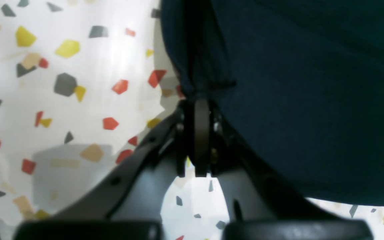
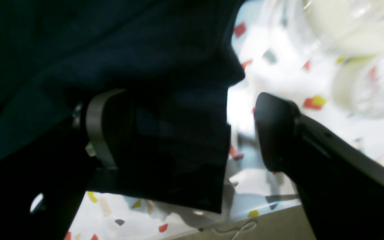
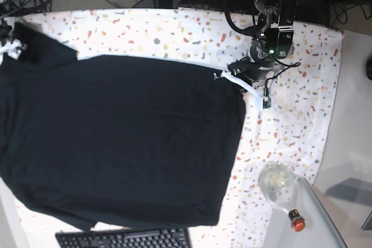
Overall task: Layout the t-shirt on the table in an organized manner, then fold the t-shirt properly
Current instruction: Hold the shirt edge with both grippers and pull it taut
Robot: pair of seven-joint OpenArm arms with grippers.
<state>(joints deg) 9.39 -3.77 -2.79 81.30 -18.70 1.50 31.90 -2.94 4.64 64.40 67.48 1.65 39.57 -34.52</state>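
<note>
White speckled cloth covers the surface (image 3: 302, 85), with cables and stands behind it. On it the shirt (image 3: 116, 143) lies spread nearly flat, plain black, taking up most of the base view's left and middle. Its long axis runs side to side in that view; a sleeve sticks out at the upper left, and the straight edge at the right runs roughly front to back. The lower left edge lies on the surface. The left fingers (image 1: 201, 100) are clenched on a bunched bit of the shirt's upper right corner. The right fingers (image 2: 192, 128) stand released and wide apart, one on top of the shirt, the other bare beside it. A keyboard (image 3: 125, 239) sits at the near edge, a glass bottle (image 3: 279, 187) to the right.
</note>
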